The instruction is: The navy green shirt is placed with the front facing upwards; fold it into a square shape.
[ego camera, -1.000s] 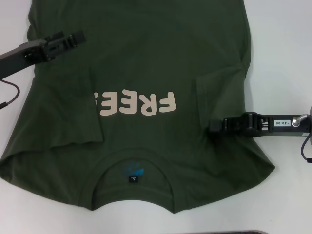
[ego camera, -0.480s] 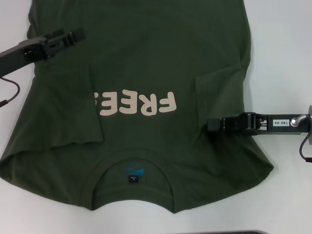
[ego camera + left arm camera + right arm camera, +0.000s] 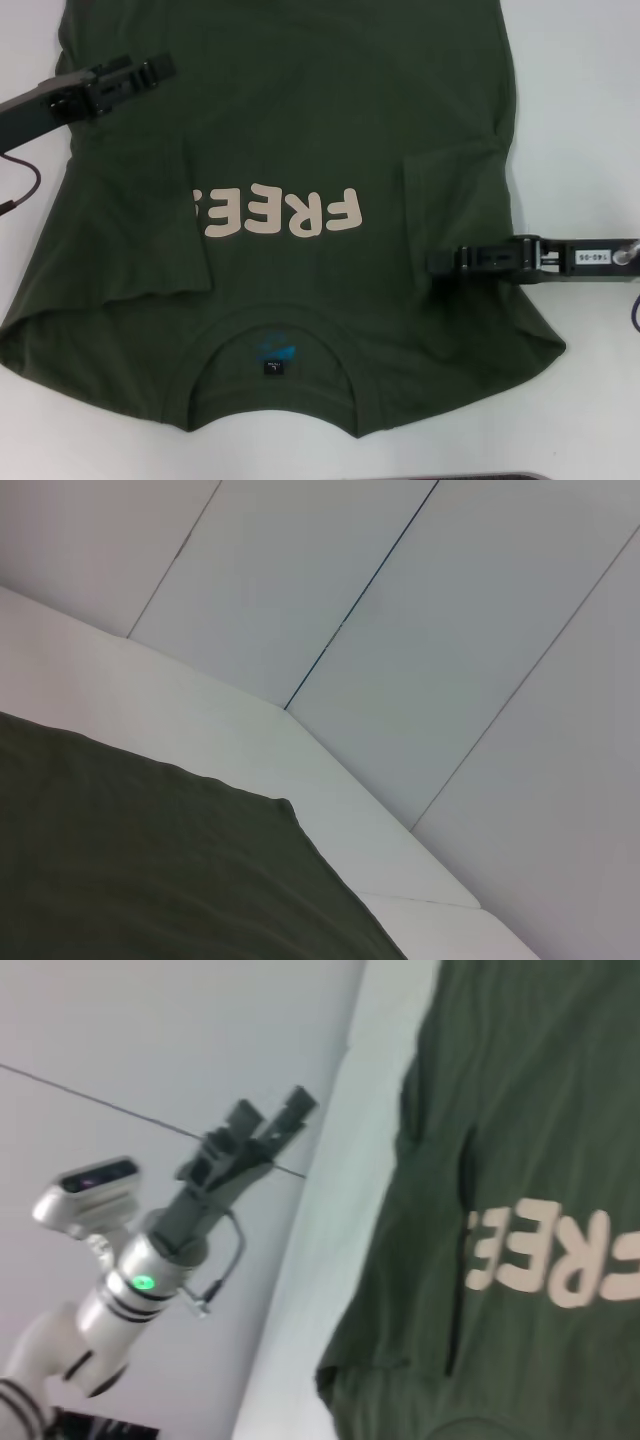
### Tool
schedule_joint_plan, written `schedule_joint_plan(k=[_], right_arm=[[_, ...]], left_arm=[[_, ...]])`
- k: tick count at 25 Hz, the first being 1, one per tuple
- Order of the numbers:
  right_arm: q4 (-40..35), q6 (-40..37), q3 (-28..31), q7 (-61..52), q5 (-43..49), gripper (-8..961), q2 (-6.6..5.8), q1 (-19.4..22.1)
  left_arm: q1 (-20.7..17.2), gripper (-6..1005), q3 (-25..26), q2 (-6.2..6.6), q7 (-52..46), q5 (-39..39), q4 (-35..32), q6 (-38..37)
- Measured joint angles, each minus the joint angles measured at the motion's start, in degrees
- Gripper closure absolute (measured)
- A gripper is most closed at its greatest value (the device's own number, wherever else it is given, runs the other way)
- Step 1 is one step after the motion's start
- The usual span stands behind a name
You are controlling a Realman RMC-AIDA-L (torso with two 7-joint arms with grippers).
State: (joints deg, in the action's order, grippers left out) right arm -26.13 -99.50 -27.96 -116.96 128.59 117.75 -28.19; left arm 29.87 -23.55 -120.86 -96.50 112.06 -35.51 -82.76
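Lying flat, sleeves folded: navy green shirt [image 3: 290, 130]

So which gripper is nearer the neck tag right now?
Right. The right gripper sits over the shirt's side, just across from the neck tag; the left gripper is farther away, near the underarm on the other side.

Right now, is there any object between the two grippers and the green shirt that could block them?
Nothing visible does. The left gripper hovers over the navy green shirt near its far left side, and the right gripper is over its right side, near the folded-in sleeve. Only the white table surrounds the shirt.
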Motion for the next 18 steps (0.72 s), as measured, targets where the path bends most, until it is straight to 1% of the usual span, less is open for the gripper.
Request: schedule_joint_plan(k=[4, 8, 13, 15, 18], right_arm=[[-0.1, -4.4, 1.7, 1.9, -2.7, 696, -0.85, 0.4], [-0.3, -7.5, 3.8, 4.3, -6.8, 607, -1.73, 2.0], [-0.3, -9.7, 5.1, 9.0, -12.1, 387, -2.33, 4.4], [-0.3, -10.5, 5.5, 10.8, -13.7, 308, -2.7, 5.2], [-0.4, -11.3, 6.2, 13.4, -15.5, 190, -2.93, 6.1]], left_arm=[[0.0, 95, 0.0, 0.02, 0.0, 0.0, 0.0, 0.0], [0.0, 95, 0.0, 0.0, 0.0, 0.0, 0.0, 0.1], [0.0, 95, 0.1, -0.14, 0.7, -0.1, 0.0, -0.4], [0.0, 95, 0.0, -0.15, 0.8, -0.4, 0.0, -0.5], [0.0, 95, -0.2, -0.16, 0.8, -0.7, 0.0, -0.5]])
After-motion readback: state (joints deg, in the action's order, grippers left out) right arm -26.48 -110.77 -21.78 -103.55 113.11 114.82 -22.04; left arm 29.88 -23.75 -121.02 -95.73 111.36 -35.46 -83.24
